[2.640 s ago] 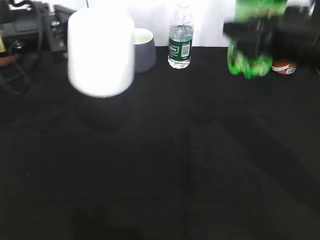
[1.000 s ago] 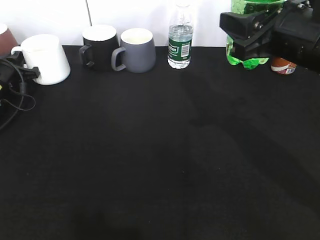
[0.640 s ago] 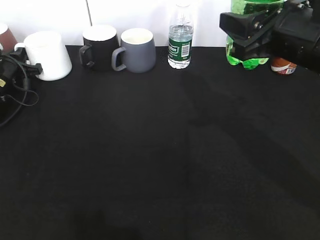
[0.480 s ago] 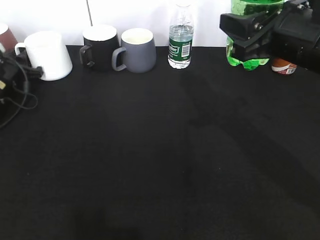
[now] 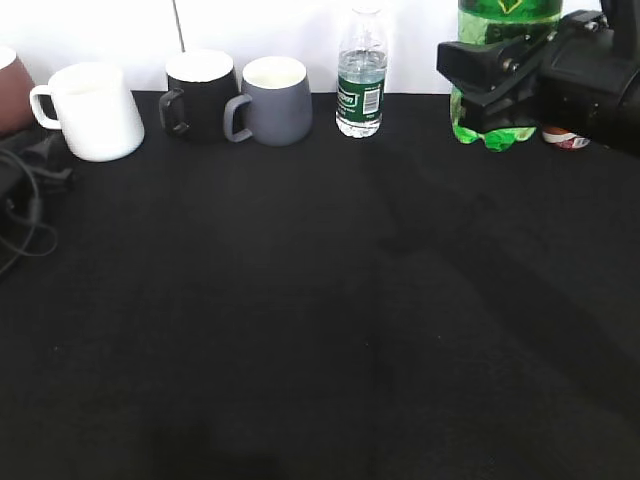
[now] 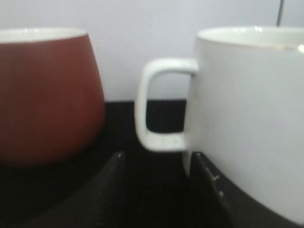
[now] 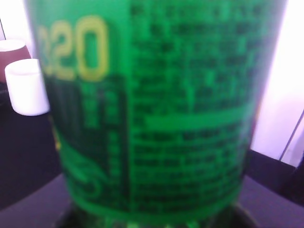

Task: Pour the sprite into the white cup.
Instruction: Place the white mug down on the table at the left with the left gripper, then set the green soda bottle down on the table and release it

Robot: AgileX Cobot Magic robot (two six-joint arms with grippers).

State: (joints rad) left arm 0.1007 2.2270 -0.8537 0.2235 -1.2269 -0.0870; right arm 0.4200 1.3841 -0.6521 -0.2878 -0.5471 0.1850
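Observation:
The white cup [image 5: 95,110] stands upright at the back left of the black table. In the left wrist view [image 6: 247,118] its loop handle is just ahead of my left gripper [image 6: 159,159]. That gripper is open and empty, and in the exterior view [image 5: 40,165] it sits low at the far left. My right gripper [image 5: 495,80] is shut on the sprite [image 5: 505,15], a green bottle held upright at the back right. Its label fills the right wrist view [image 7: 156,109] and hides the fingers. The white cup also shows far off in that view [image 7: 26,88].
A black mug [image 5: 200,92], a grey mug [image 5: 272,98] and a small water bottle [image 5: 361,75] line the back edge. A brown mug [image 6: 47,95] stands left of the white cup. Cables [image 5: 25,215] lie at the left. A red-labelled item [image 5: 567,138] sits behind the right gripper.
The white cup went from lifted near the camera to standing at the back left. My left gripper has let go and drawn back. The sprite has stayed about where it was.

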